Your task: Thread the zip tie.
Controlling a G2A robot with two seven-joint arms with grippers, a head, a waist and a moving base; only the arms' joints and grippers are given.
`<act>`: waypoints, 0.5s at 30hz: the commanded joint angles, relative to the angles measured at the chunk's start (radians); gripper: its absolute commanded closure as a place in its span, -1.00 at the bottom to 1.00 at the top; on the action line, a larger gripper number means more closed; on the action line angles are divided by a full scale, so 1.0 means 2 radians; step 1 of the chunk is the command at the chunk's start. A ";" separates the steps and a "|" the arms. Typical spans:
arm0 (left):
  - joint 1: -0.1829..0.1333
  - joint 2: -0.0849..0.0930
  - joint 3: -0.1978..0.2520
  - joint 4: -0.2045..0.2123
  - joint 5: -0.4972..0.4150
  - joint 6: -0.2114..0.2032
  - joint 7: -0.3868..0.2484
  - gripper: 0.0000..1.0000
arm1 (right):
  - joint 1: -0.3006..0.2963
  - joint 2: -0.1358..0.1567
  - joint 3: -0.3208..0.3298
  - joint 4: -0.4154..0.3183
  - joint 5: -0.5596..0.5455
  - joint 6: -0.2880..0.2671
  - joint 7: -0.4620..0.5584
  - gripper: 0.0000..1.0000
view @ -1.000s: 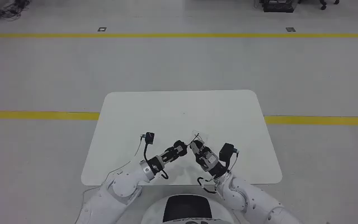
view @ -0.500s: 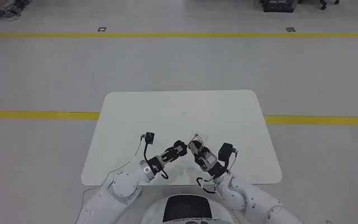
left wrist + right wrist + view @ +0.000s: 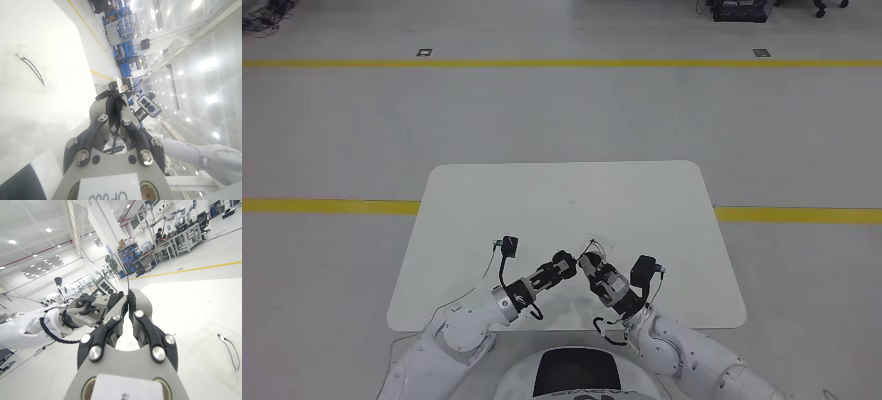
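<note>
Zip tie (image 3: 128, 281) up above the near middle of the white table (image 3: 562, 190), clamped in the right gripper (image 3: 128, 303): pads pressed together on the thin black strap, loose end sticking straight out past the fingertips. Left gripper (image 3: 113, 104) likewise closed, pads squeezed on the same black tie. Touches the right gripper tip to tip. From above, both arms angled inward from the near edge, grippers meeting nose to nose just short of a clear tray (image 3: 598, 243). Flat on that tray, two more zip ties (image 3: 230, 351), black, lying side by side, each with a small head at one end, touched by neither gripper. Tray resting on the tabletop just beyond the two grippers, toward the far side and a little to the right. Yellow floor line (image 3: 332, 205) running behind the table, well apart from everything on it.
</note>
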 commanded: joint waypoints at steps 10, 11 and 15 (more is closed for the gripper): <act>0.000 0.000 0.000 0.000 0.000 0.000 0.000 1.00 | -0.020 0.022 0.003 -0.013 0.012 0.000 -0.024 -1.00; 0.000 0.000 0.000 0.000 0.000 0.000 0.000 1.00 | -0.021 0.028 -0.002 -0.018 0.019 0.000 -0.020 -1.00; 0.000 0.000 0.000 0.000 0.000 0.000 0.000 1.00 | -0.021 0.030 -0.002 -0.019 0.021 0.000 -0.019 -1.00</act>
